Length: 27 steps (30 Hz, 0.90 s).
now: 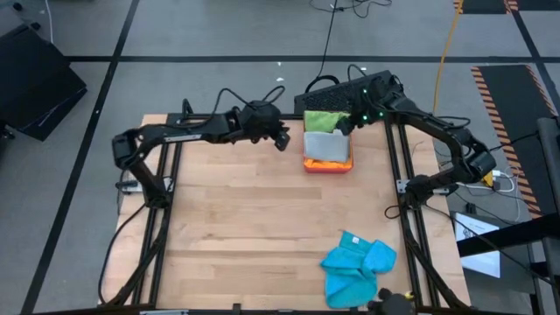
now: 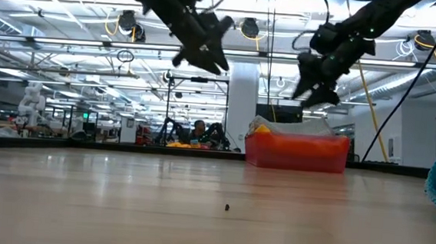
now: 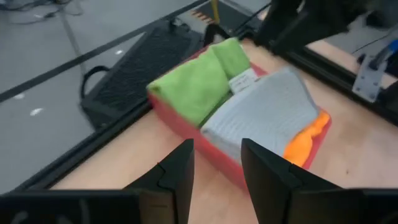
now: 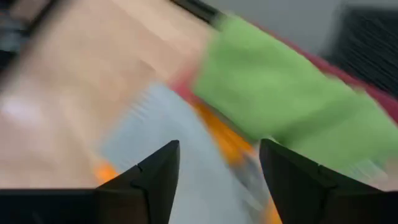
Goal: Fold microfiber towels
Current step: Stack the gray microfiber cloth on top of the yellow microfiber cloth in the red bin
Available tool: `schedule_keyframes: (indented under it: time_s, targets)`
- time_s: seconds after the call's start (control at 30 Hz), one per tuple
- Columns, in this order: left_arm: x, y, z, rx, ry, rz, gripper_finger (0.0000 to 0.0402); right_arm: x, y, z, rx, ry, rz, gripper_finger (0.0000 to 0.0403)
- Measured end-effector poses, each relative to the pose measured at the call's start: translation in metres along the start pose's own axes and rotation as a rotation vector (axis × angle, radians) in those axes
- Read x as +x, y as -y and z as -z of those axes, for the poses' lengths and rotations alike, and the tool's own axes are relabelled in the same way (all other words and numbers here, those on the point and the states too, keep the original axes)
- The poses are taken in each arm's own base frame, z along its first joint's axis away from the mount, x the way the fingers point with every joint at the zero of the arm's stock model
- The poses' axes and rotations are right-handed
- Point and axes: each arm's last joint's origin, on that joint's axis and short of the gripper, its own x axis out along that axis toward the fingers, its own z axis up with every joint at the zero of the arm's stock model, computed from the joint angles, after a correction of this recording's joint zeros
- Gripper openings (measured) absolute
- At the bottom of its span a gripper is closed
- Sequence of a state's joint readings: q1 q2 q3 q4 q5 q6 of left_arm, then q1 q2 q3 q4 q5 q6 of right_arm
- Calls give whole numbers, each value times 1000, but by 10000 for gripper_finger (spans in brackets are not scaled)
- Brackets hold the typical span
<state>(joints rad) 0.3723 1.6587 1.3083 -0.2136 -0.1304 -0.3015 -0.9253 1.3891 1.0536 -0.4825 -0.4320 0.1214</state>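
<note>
The microfiber towels sit in two groups. Folded ones fill the red tray [image 1: 327, 164] just right of centre in the upper half of the high view: a bright green towel [image 1: 322, 120] at the tray's upper end, a grey towel [image 1: 327, 147] below it, and an orange towel [image 3: 303, 140] peeking out under the grey one. A crumpled blue towel [image 1: 357, 265] lies alone at the lower right of the counter [image 1: 262, 219], well apart from the tray.

The right hand [image 1: 344, 128] hovers at the tray's upper right edge, over the green and grey towels; its wrist view shows its two fingers spread apart with nothing between them. The left hand [image 1: 282, 141] hangs in the air just left of the tray, its fingers parted with a clear gap and nothing held. In the low view both hands are well above the counter.

I judge that a folded towel has just been stacked in the tray, and the blue towel is still left to do. The next move calls for closing the right hand on the grey towel in the tray.

A small white label [image 3: 241, 81] lies between the green and grey towels; its writing is too small to read.
</note>
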Motion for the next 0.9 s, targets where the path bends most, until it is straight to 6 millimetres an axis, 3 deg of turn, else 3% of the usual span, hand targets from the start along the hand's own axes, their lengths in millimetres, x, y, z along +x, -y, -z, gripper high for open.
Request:
schedule_keyframes:
  time_s: [0.13,0.33,0.47,0.67,0.9]
  targets:
    - [-29,2,-8,-7,19,-50,133,13,-13,-3,9,2,-106,167]
    - [-60,11,-8,-40,21,-93,133,44,-32,4,-98,-72,-205,66]
    - [-72,19,-3,-39,0,-107,133,68,-28,5,-147,-78,-203,9]
    - [-84,37,8,-44,-40,-96,133,103,-11,15,-112,-154,-145,9]
    - [-90,51,19,-32,-71,-114,133,131,-9,29,-97,-234,-121,3]
